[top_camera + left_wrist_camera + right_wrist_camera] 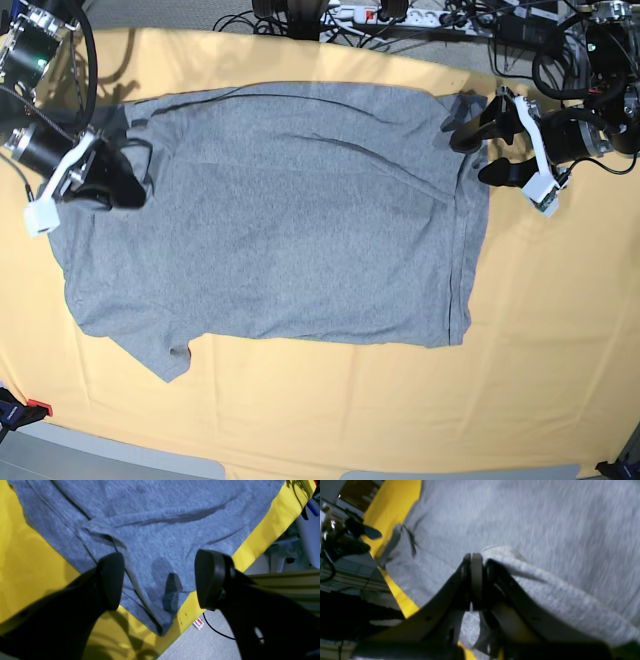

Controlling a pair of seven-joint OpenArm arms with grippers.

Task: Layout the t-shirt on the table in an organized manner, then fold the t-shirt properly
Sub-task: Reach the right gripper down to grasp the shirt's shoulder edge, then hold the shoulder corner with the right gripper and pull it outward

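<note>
The grey t-shirt (300,220) lies spread across the table (540,330), plain side up, with one sleeve pointing to the near left. My right gripper (125,185) is at the shirt's left edge. In the right wrist view that gripper (476,565) is shut on a raised fold of the t-shirt (545,530), and cloth drapes over one finger. My left gripper (478,152) hovers open over the shirt's far right corner. In the left wrist view it (162,580) has nothing between its fingers, and the t-shirt's (160,530) corner lies below on the table (30,567).
Cables and a power strip (380,15) run along the far edge. The table's edge passes just beside the shirt corner, with grey floor (200,645), a black cable and a small label (198,623) below it. A red clamp (35,408) sits at the near left corner.
</note>
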